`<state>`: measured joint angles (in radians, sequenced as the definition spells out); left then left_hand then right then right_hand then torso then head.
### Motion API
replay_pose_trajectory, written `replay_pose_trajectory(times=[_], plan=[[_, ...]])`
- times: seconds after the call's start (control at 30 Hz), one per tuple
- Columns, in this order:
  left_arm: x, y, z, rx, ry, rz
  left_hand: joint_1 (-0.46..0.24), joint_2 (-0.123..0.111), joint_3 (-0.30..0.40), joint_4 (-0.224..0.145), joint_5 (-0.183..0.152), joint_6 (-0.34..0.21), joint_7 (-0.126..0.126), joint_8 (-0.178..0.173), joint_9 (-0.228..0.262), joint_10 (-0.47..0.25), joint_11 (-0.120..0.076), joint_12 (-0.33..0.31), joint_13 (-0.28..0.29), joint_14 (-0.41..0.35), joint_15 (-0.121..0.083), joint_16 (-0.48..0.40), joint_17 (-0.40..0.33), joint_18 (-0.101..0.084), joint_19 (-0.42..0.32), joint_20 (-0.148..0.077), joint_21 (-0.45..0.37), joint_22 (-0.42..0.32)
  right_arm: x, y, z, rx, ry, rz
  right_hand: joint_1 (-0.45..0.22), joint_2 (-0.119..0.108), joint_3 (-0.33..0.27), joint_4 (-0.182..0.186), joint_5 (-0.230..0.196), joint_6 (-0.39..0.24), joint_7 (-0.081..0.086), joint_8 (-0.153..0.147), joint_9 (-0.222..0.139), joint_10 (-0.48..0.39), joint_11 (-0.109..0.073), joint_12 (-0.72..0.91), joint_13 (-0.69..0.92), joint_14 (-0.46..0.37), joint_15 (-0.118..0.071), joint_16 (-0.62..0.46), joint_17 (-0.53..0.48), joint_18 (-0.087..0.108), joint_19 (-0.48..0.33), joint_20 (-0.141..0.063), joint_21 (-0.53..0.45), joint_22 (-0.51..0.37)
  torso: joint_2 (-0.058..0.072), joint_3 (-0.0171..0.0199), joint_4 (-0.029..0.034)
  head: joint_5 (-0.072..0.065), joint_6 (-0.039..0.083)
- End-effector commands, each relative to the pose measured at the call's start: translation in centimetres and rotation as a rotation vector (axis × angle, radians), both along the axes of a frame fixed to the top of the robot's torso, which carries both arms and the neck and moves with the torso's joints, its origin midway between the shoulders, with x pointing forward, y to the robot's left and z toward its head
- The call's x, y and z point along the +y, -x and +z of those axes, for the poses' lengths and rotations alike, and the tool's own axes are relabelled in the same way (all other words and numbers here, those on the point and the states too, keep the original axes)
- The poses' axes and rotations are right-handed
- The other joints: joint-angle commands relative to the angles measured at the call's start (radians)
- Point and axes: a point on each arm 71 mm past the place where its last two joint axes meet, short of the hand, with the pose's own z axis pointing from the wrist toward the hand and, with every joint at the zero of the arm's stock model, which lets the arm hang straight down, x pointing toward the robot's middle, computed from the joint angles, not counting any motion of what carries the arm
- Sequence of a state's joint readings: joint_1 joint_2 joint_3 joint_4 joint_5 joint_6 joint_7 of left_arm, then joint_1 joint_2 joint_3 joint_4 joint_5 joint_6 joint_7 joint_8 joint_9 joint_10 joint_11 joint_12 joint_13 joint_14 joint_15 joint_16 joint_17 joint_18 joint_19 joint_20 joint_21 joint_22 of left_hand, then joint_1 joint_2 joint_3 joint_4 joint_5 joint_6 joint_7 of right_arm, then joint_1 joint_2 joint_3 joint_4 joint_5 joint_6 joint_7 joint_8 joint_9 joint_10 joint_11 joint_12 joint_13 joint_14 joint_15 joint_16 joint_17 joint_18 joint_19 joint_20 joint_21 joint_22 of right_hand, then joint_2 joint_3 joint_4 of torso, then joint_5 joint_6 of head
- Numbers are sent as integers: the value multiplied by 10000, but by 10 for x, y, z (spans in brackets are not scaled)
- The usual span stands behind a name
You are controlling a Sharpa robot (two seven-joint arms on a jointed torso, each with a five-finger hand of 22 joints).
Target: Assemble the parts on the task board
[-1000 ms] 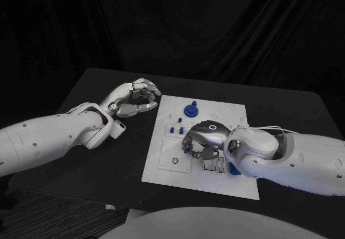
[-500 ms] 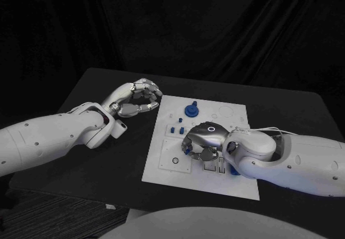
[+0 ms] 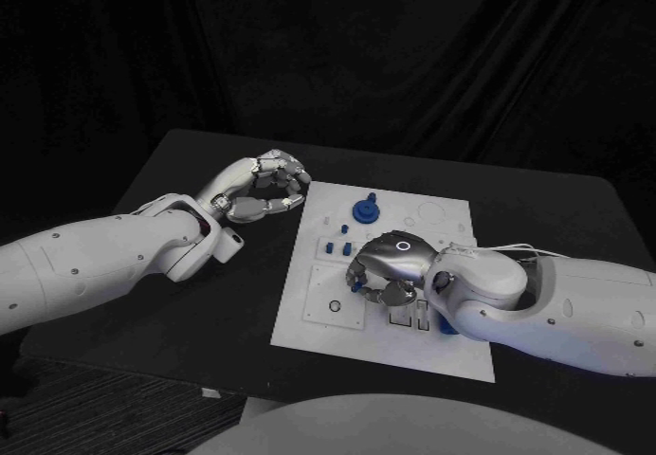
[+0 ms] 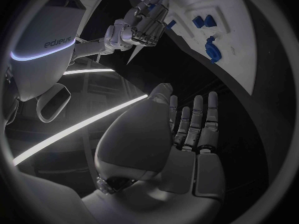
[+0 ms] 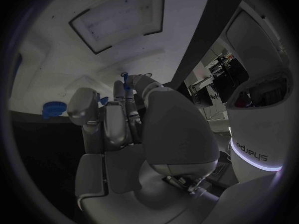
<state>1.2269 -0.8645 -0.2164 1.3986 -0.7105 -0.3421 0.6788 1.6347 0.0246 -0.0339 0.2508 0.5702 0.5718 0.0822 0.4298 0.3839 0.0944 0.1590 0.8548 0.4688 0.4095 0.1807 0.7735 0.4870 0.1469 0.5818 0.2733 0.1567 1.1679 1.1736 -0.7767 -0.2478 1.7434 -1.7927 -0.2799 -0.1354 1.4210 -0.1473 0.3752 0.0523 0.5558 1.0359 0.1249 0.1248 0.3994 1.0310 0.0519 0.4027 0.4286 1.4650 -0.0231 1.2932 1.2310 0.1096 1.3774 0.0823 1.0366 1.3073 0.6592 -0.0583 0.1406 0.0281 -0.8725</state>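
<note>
One small blue part point(image 5: 125, 77) pinched at right hand point(image 3: 387, 275) fingertips, low over task board point(image 3: 312, 322). Left hand point(image 3: 263, 190) beside board — fingers curled, holding nothing. "Sharpa" readable on arm point(image 5: 252, 153).

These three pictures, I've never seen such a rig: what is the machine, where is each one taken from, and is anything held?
It is a robot with two white arms ending in silver hands, at a black table. One picture looks down from its head; the round ones come from cameras behind each wrist. The white board in the middle carries small blue parts, such as a round knob. The left hand sits beside the board, fingers curled in, holding nothing. The right hand is over the board, and its fingers pinch a small blue part.
</note>
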Motion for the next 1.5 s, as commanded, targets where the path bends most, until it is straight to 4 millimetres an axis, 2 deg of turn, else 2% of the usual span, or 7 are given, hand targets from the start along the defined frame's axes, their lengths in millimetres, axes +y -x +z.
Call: replay_pose_trajectory(times=[0.03,0.17,1.23,1.27,1.33,1.4,1.5], plan=[[-2,1,-1,38,128,-158,62,6,7,-58,32,-53,-5,41,-16,3,56,67,-15,15,47,-50,-9,135,76,-7,-50,9,0,0,0,-231,-65,-26,0,-50,33,-46,-69,-13,4,-35,5,29,60,-33,-9,90,36,-10,8,-87,-3,14,-5,1302,0,-4,-1,-15,-1],[-2,1,-2,82,118,-159,80,24,23,-74,33,-64,1,41,-25,4,73,67,-23,25,53,-52,-11,135,86,-6,-49,19,0,-1,-1,-222,-21,-39,-1,-52,32,-49,-79,-5,3,-34,5,37,59,-36,-13,94,36,-1,17,-86,-4,14,-6,1301,-5,-10,25,-46,-1],[-3,1,-6,245,77,-163,115,73,61,-107,35,-81,25,44,-45,9,118,68,-40,48,69,-57,-18,131,103,-3,-48,46,3,-1,-8,19,281,84,-38,-55,20,-41,-149,13,5,-51,-3,67,62,-63,-49,72,38,-52,-50,-74,-30,19,-66,1285,-16,-12,-10,-3,-1],[-3,1,-6,249,74,-159,123,80,67,-114,36,-83,29,45,-48,11,127,69,-43,53,71,-57,-19,130,107,-2,-48,50,3,-1,-8,20,283,82,-60,-61,10,-35,-236,-6,10,-72,-13,59,65,-84,-67,67,46,-56,-57,-71,-41,23,-86,1279,-12,-9,-12,-4,-1],[-3,1,-6,257,69,-154,136,86,77,-129,37,-87,35,46,-53,12,139,69,-48,59,74,-58,-20,129,111,-2,-46,59,2,-1,-8,20,289,71,-219,-93,-54,52,-1199,-362,116,-332,-139,-148,145,-272,-187,32,150,-90,-111,-64,-100,76,-201,1245,-10,-6,-7,-1,-1],[-3,1,-6,266,64,-152,148,92,85,-142,38,-91,39,47,-57,14,149,69,-51,63,76,-59,-22,128,116,-3,-45,67,1,-1,-8,1,264,60,-435,-229,-164,208,-2342,-1411,242,-636,-497,-630,297,-549,-346,-47,290,-150,-213,-26,-209,189,-441,1184,-11,-4,-1,-8,-1],[-3,0,-7,281,59,-154,154,97,91,-149,38,-93,42,47,-60,14,154,69,-54,65,77,-60,-23,128,119,-3,-43,72,0,-2,-7,-72,145,57,-631,-343,-700,383,-3527,-3102,-139,-613,-1051,-1949,522,-1116,-629,-195,337,-276,-397,25,-388,308,-837,1091,-11,0,13,-22,-1]])
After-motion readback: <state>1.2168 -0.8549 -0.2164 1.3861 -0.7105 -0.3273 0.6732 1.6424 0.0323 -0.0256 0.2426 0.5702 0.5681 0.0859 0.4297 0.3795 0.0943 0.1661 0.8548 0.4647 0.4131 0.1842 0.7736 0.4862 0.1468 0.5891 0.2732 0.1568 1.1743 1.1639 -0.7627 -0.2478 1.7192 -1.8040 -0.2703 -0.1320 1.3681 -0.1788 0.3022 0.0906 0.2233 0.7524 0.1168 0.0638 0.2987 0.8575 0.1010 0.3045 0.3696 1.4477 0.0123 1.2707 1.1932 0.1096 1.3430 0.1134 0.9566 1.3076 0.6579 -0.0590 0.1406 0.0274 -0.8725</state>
